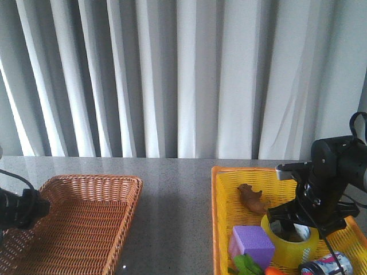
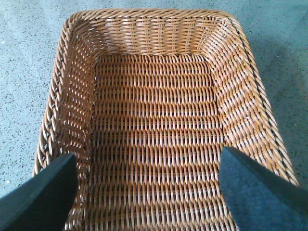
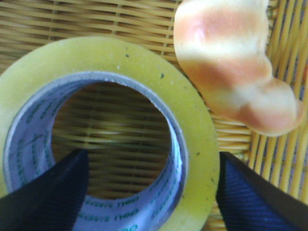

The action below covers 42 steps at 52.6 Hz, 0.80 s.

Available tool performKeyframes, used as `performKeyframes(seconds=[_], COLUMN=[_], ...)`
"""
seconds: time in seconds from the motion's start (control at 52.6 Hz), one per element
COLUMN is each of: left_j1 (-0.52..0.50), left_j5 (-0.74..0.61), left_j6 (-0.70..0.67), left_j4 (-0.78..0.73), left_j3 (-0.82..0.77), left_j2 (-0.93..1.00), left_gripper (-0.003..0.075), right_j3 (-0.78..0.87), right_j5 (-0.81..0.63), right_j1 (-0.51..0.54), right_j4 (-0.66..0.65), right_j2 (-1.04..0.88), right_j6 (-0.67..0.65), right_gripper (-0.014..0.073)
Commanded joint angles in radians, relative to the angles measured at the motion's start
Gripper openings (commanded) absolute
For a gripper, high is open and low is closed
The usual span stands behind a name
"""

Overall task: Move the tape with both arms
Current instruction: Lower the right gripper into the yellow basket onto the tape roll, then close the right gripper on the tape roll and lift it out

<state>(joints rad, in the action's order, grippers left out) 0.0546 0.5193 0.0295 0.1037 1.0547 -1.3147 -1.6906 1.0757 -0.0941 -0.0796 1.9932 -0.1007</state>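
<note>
The tape (image 1: 289, 247), a yellow roll with a white printed core, stands in the yellow basket (image 1: 215, 217). My right gripper (image 1: 299, 228) is lowered onto it and open. In the right wrist view the gripper (image 3: 151, 192) straddles the wall of the tape (image 3: 192, 120): one finger (image 3: 48, 197) is inside the core, the other (image 3: 255, 197) is just outside the roll. The left arm (image 1: 20, 209) hovers at the left edge. Its gripper (image 2: 149, 192) is open and empty above the brown wicker basket (image 2: 144, 17).
The yellow basket also holds a purple cube (image 1: 252, 240), a brown toy (image 1: 252, 198), a green item (image 1: 246, 264), a printed can (image 1: 328, 266) and a pale orange bread-like toy (image 3: 231, 62) close beside the tape. The brown basket (image 1: 86, 223) is at the left.
</note>
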Motion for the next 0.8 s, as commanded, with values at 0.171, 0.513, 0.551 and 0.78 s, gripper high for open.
performKeyframes(seconds=[0.171,0.513,0.551,0.78], left_j1=[0.007,0.007,0.007,0.007], left_j5=[-0.044,-0.036,-0.036,-0.036], left_j6=[-0.014,-0.014,-0.014,-0.014], left_j4=[0.016,0.014,0.014,0.014], left_j3=[0.034,0.034,0.034,0.034], left_j2=[0.028,0.028,0.028,0.028], left_gripper=[0.0586,0.0586,0.0586,0.0586], right_j3=[-0.031,-0.039,-0.051,-0.161], right_j5=[-0.042,-0.031,-0.016,0.031], right_j1=[0.005,0.005,0.005,0.005], right_j4=[-0.019,-0.050,-0.051,-0.087], right_j2=[-0.028,-0.028,-0.028,-0.076], right_j6=[-0.003,0.002,0.002,0.002], right_gripper=[0.0281,0.0056,0.0057,0.0063])
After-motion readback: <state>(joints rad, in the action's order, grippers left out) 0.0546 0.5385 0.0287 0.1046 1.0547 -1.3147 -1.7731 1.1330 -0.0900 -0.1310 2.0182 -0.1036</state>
